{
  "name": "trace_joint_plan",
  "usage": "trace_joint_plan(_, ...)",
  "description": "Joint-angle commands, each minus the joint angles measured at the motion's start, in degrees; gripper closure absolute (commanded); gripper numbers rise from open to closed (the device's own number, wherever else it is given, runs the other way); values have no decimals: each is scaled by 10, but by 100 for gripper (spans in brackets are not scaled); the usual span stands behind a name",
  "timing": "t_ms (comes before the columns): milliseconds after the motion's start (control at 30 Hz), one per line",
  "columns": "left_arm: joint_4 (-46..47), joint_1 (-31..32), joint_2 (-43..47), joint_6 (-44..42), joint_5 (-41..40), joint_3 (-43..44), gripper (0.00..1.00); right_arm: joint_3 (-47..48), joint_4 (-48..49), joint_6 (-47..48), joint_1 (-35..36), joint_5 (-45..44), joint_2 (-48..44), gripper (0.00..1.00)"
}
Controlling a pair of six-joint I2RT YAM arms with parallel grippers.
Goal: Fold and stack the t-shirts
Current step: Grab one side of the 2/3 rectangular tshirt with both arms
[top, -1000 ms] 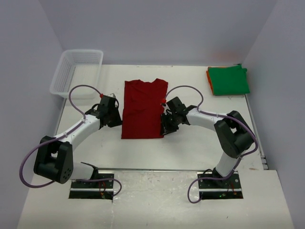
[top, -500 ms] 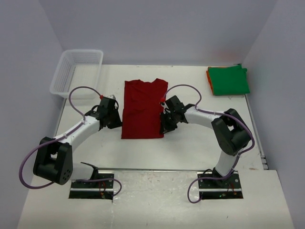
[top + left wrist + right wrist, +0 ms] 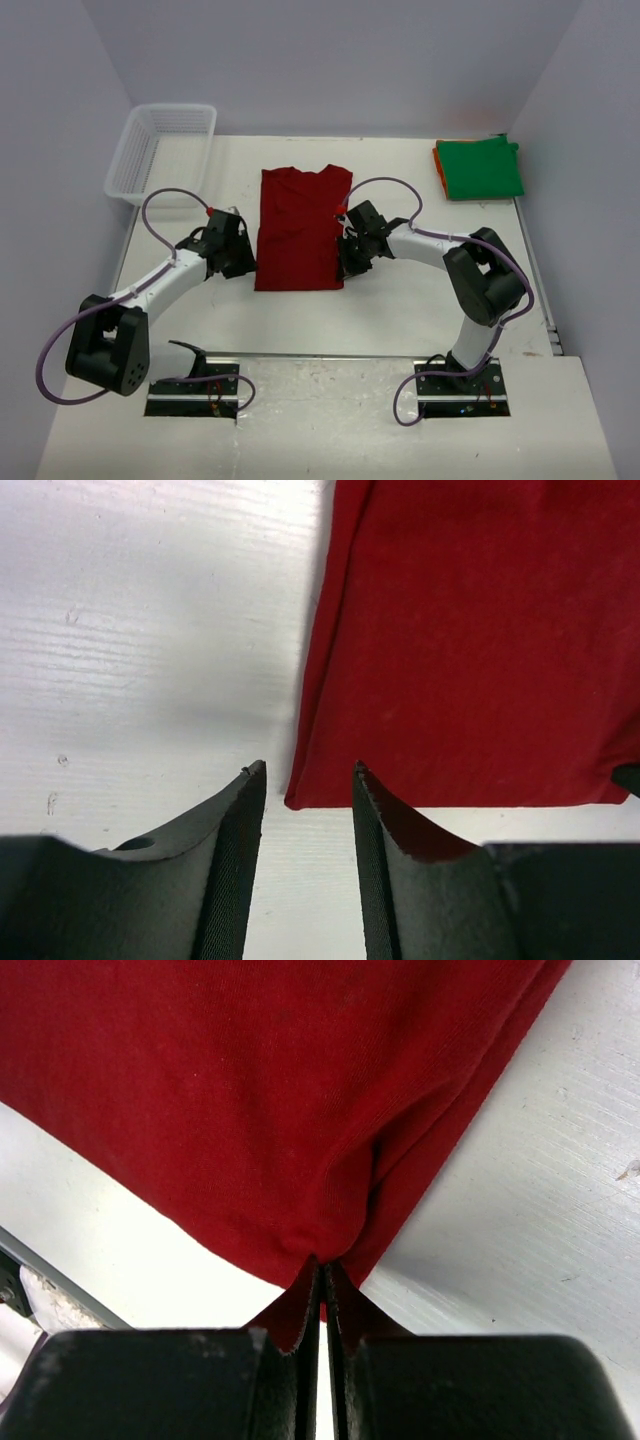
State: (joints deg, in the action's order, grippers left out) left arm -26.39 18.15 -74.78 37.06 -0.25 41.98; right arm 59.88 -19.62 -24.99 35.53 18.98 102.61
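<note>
Top external: the dark red t-shirt [image 3: 302, 228] lies flat on the table [image 3: 400, 300]; the green t-shirt [image 3: 480, 168] sits folded on the orange one [image 3: 438, 160], well beyond its far-right corner. Left wrist: my left claw [image 3: 307, 775] stands parted astride its near-left corner (nothing pinched yet). Right wrist: my right claw [image 3: 322, 1268] is clamped on its near-right corner, ready, I judge, to lift the hem.

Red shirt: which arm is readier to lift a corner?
Right. The right gripper is shut on a corner of the red shirt; the left gripper stands open, its corner not yet gripped.
</note>
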Motion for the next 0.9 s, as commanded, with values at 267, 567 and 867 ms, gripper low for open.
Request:
trace_joint_plan(267,39,0,-19,6,48,-30,62,-8,21,7,1,-2,-25,100)
trace_joint_plan(567,63,0,-55,1,57,-26,66,-8,20,7,1,2,-22,100)
trace_joint_plan(867,85,0,-55,0,84,-36,94,-8,18,8,1,-2,-18,100)
